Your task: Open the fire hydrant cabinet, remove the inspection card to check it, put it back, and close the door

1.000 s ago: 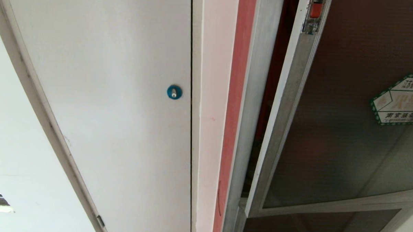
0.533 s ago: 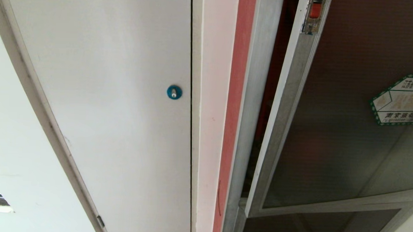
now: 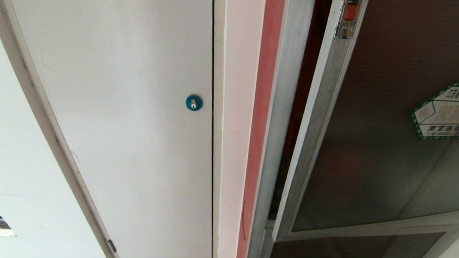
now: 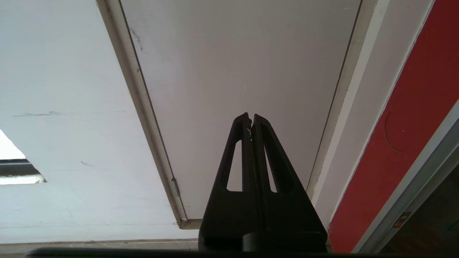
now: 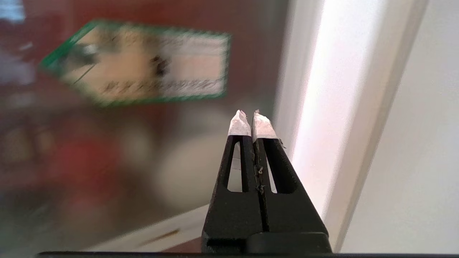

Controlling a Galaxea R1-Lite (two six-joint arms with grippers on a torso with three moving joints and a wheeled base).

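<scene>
Dark smoked-glass door [image 3: 378, 142] in silver frame standing ajar. Right gripper [image 5: 251, 116] hovering before glass, clenched, empty; left gripper [image 4: 250, 118] clenched, idling. Risk: unlatched door swinging open again; tips skidding across glass.

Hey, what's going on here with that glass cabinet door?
The smoked-glass door of the fire hydrant cabinet stands slightly ajar, its red latch clear of the frame. The right gripper is shut, empty, pointing at the glass near the sticker. The left gripper is shut, facing the white door.
</scene>
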